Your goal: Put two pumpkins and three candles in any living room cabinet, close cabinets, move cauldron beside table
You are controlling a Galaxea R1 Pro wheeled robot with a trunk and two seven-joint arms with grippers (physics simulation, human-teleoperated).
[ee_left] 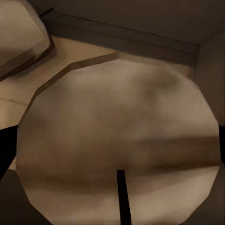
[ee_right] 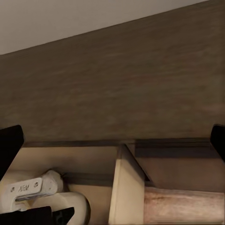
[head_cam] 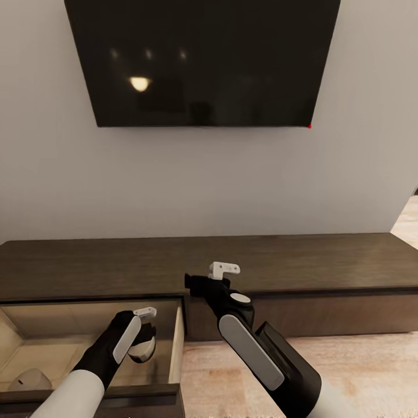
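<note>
The cabinet point(head_cam: 302, 264) is a long low dark brown unit under the wall. Its left drawer point(head_cam: 177, 342) stands pulled out, pale beige inside. My left gripper point(head_cam: 141, 342) reaches down into that drawer, shut on a grey-beige candle point(ee_left: 117, 140) with a dark wick; a dark fingertip point(ee_left: 5, 150) shows at each side of it. A second candle point(head_cam: 29, 380) lies on the drawer floor to the left, also seen as the other candle point(ee_left: 18, 33). My right gripper point(head_cam: 196, 282) hovers open and empty above the drawer's right corner. The pumpkins are out of view.
A large black television point(head_cam: 203, 58) hangs on the grey wall above the cabinet. Pale wooden floor point(head_cam: 232, 371) runs in front of the unit at the right. The drawer's right side wall point(ee_right: 123, 187) separates the drawer from the shut front point(head_cam: 337, 313) beside it.
</note>
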